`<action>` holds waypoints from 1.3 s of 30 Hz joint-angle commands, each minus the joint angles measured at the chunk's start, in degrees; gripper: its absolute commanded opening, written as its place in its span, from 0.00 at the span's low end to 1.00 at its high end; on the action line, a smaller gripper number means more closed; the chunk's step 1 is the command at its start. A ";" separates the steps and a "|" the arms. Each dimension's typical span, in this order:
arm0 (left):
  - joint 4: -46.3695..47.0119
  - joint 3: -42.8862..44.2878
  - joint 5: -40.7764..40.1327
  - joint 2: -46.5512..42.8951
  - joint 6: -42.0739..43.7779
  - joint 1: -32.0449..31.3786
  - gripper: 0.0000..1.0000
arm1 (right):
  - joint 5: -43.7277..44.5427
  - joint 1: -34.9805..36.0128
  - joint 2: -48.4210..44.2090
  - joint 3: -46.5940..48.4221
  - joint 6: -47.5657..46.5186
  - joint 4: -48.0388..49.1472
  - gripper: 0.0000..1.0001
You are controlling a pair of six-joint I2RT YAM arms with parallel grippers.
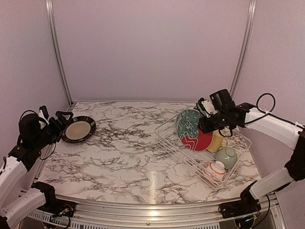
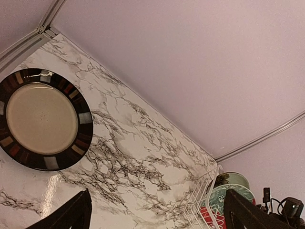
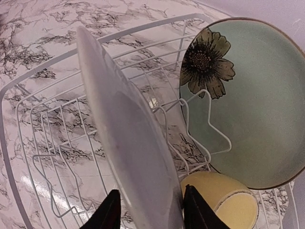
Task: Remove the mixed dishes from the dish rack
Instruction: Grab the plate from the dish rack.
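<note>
Top external, glossy red-and-teal floral plate [image 1: 190, 130], thin wire rack [image 1: 164, 138]

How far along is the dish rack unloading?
Done: black-rimmed cream plate lies on the table. In hand: nothing yet; right gripper is closing on the red-and-teal floral plate, not yet lifted. Left in the dish rack: pale green plate, yellow mug, pale green bowl, patterned bowl.

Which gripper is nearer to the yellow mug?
Right. The right gripper is closing on the red-and-teal floral plate just beside the yellow mug; the left gripper is far across the table, by the black-rimmed cream plate.
</note>
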 commanded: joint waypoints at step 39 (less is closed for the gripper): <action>19.11 1.02 14.13 14.58 -2.98 -10.17 0.99 | -0.98 -0.15 -18.69 5.29 6.87 1.68 0.00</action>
